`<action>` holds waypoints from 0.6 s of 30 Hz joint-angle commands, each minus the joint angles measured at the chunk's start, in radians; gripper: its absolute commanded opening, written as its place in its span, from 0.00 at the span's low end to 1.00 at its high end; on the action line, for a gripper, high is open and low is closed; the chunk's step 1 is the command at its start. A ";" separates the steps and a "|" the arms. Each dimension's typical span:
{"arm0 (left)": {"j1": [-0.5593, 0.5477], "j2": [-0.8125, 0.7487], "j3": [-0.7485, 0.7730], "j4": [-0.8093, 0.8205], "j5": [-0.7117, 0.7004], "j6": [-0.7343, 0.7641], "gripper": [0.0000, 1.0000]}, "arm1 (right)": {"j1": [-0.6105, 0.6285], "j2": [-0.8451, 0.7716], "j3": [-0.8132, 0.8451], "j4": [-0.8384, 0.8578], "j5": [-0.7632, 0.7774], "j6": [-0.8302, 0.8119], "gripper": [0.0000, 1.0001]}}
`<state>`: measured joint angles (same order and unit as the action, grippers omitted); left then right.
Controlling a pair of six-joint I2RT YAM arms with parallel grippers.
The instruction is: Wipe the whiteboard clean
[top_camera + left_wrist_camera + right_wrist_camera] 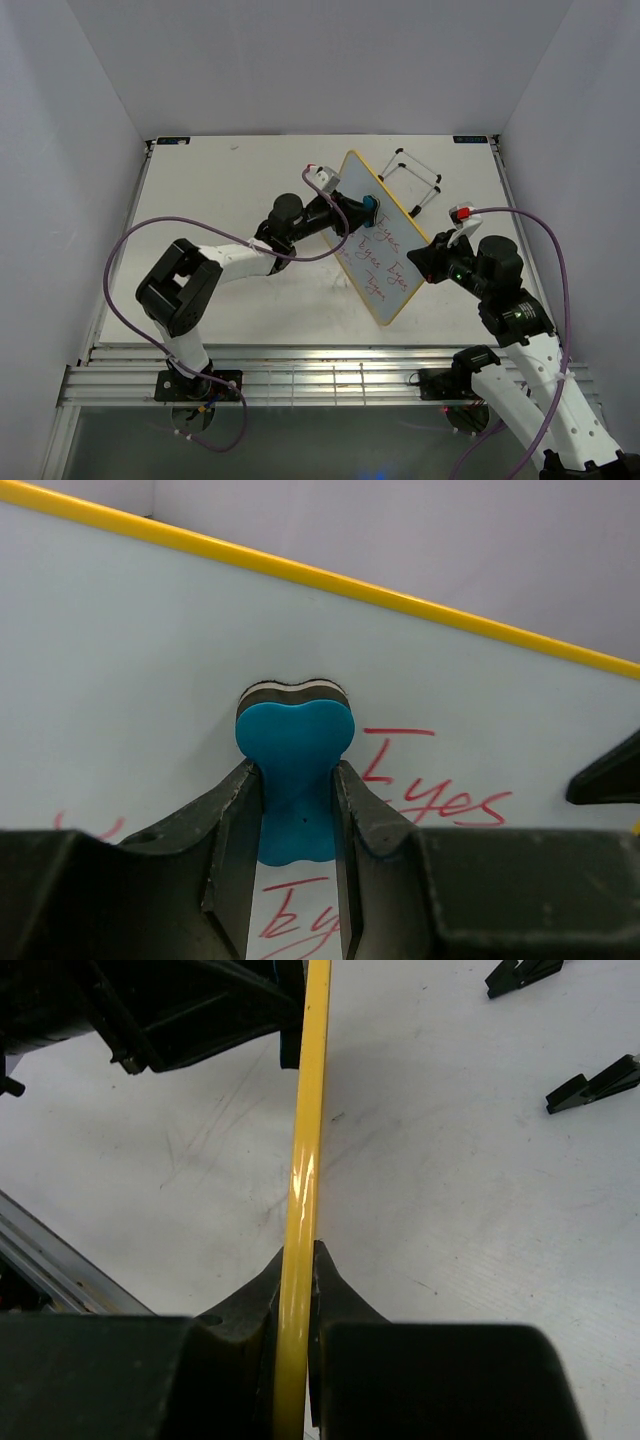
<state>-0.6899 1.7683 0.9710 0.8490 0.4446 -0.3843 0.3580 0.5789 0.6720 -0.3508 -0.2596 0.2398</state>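
Note:
The whiteboard (385,245) with a yellow frame is held tilted above the table, with red handwritten words on its face. My right gripper (428,260) is shut on its right edge; the right wrist view shows the yellow frame (303,1160) edge-on between the jaws. My left gripper (362,212) is shut on a blue bone-shaped eraser (293,770) and presses its head against the board face (130,660) near the top. Red words "Eyes" (440,800) lie right of the eraser, and more red writing shows below it.
The board's white wire stand (410,180) lies on the table behind the board; its black feet (590,1082) show in the right wrist view. White walls enclose the table on three sides. A metal rail (330,385) runs along the near edge.

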 commanded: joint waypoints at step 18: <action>0.190 0.134 -0.003 0.067 0.057 -0.010 0.00 | 0.044 -0.017 0.098 0.052 -0.420 -0.004 0.08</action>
<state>-0.4946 1.8637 0.9146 0.9321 0.5167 -0.4198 0.3580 0.5861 0.6903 -0.3580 -0.3115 0.2081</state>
